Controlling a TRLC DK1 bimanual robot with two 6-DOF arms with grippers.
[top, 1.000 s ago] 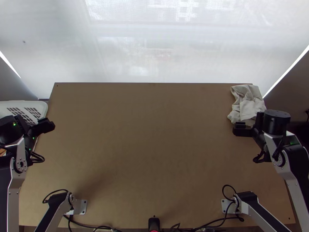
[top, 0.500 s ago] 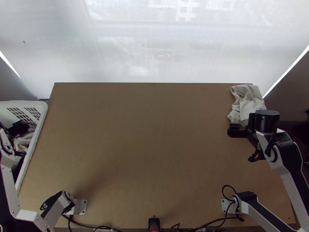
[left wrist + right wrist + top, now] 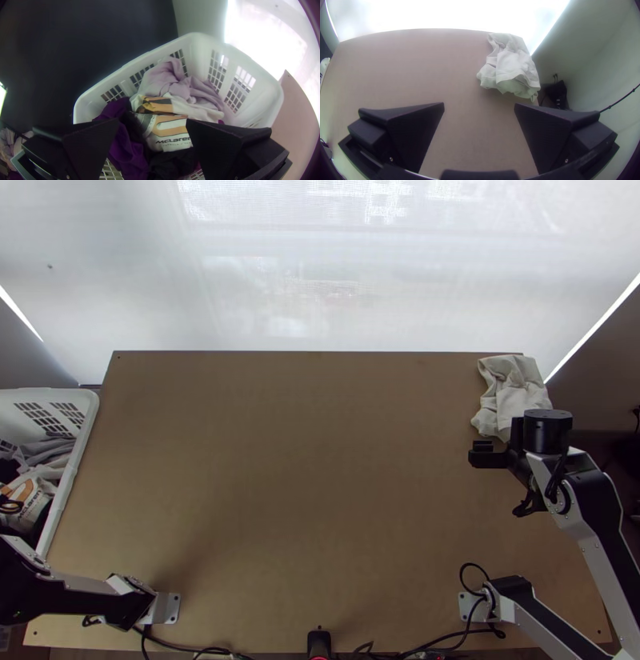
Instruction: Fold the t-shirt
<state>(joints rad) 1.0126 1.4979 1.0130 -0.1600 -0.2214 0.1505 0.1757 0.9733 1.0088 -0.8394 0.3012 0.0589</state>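
Right gripper: fingers wide apart, just nearside of bunched pale cloth at table's far right corner. Left gripper: fingers well parted, at left-hand basket containing white printed garment, bunched among clothes.

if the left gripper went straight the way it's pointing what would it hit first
The left gripper, open, would probably meet the printed white garment in the basket first; it shows ahead between the fingertips, though depth is unclear.
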